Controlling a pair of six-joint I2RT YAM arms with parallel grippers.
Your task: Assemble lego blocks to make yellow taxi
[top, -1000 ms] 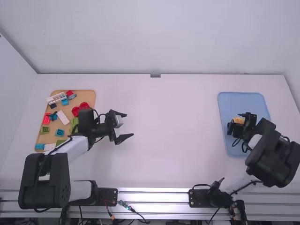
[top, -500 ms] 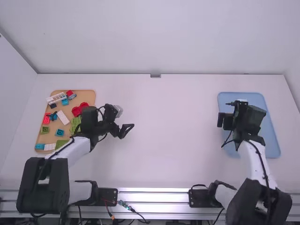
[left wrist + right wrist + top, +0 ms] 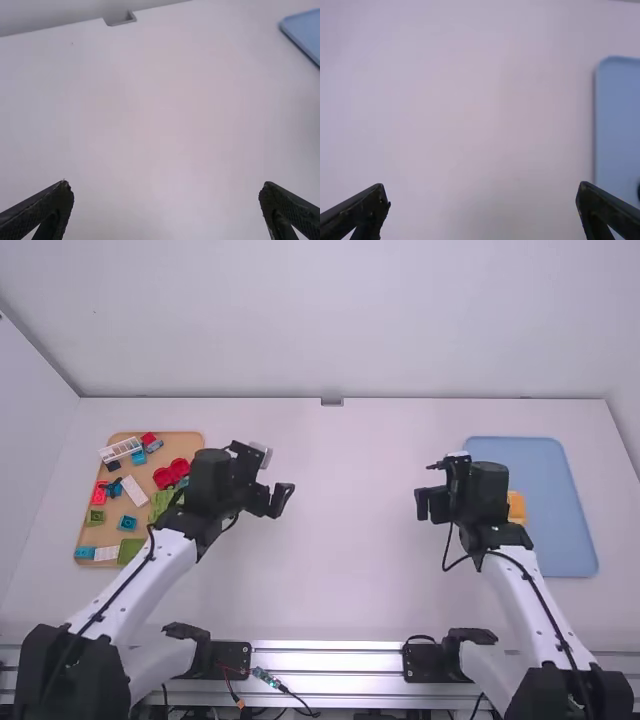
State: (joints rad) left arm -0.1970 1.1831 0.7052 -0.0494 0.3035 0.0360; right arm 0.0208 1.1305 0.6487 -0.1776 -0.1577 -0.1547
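My left gripper (image 3: 279, 473) stands open over the white table, right of the block tray; its fingers are spread with nothing between them in the left wrist view, left gripper (image 3: 166, 192). My right gripper (image 3: 428, 490) is left of the blue tray, and in the right wrist view the right gripper (image 3: 484, 194) is open and holds nothing. A yellow-orange block piece (image 3: 517, 507) sits on the blue tray (image 3: 560, 540), partly hidden behind the right arm. At the right edge of the right wrist view, a small dark round part (image 3: 638, 191) shows over the tray.
A tan tray (image 3: 84, 522) at the far left bears several loose blocks, among them red pieces (image 3: 163, 478), a white block (image 3: 134, 491) and a green plate (image 3: 130, 551). A small grey bracket (image 3: 332, 401) is at the table's back edge.
The right gripper has moved left from over the blue tray and away from the yellow-orange piece, which stays on the tray. My left gripper has shifted slightly forward.
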